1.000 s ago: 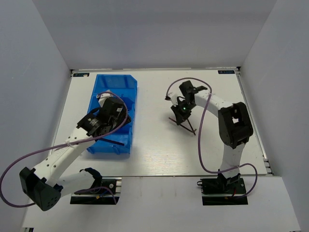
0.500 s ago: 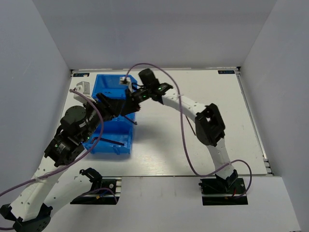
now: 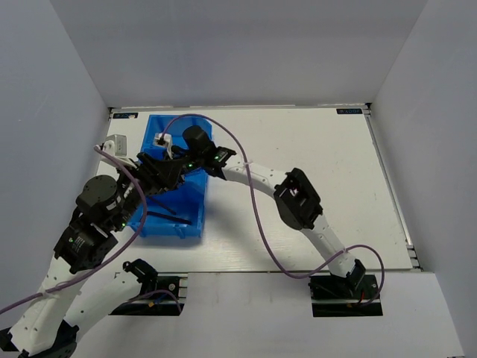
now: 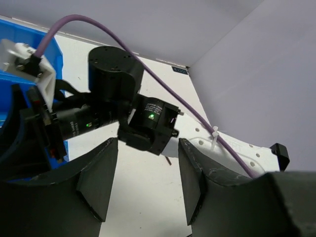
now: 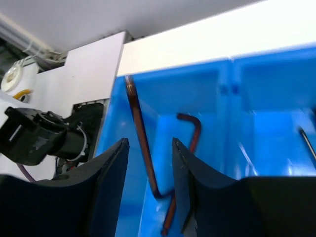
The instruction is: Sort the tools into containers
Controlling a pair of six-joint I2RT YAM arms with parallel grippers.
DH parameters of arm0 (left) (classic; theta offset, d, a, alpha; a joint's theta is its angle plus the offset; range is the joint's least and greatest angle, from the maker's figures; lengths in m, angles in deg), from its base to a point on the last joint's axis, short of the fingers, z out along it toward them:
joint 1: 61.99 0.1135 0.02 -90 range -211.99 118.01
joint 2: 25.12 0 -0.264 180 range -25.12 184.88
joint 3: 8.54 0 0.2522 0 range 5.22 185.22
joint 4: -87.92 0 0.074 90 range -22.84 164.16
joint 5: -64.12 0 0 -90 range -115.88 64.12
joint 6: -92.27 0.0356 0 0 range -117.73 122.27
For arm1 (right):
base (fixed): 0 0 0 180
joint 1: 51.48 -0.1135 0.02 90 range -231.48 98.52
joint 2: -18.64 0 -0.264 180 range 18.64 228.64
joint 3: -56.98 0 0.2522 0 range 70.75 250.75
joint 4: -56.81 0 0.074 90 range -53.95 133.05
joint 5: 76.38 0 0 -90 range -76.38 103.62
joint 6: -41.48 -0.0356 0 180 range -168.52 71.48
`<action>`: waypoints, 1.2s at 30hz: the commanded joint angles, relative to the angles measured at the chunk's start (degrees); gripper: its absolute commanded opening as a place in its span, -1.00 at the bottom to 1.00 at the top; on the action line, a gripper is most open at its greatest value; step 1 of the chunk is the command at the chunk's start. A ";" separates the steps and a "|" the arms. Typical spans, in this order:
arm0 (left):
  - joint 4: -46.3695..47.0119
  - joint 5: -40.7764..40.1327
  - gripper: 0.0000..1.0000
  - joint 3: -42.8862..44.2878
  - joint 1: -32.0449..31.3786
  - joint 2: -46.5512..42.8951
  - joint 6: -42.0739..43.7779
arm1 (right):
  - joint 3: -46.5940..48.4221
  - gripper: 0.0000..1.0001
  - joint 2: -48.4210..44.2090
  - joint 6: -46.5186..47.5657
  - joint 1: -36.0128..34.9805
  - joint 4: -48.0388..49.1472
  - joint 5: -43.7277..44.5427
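The hex key leans in a compartment of the blue bin, by the counter's far left corner. My right fingers have just sprung apart above it, so that one's sorted! Left fingers are spread, holding nothing.

The bin looks like smooth, glossy plastic; the hex keys seem dark, dull metal.
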 commanded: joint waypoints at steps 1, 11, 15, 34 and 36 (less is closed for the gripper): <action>-0.10 0.89 0.24 -0.16 -0.04 -0.06 -0.06 | -3.29 -0.07 -8.29 1.57 3.03 2.24 2.74; 8.60 11.50 -1.00 -8.14 -0.04 9.60 -4.02 | -24.95 -1.00 -31.13 17.55 14.27 -24.75 43.06; 13.87 14.69 -0.59 -10.79 -0.04 11.62 -5.43 | -39.48 -0.75 -38.09 23.27 23.06 -29.31 50.82; 12.12 15.39 0.56 -10.53 -0.04 13.56 -6.04 | -44.80 -0.06 -25.64 30.40 32.30 -39.42 49.60; 12.12 15.39 0.56 -10.53 -0.04 13.56 -6.04 | -44.00 -0.12 -24.40 29.88 33.01 -40.21 45.73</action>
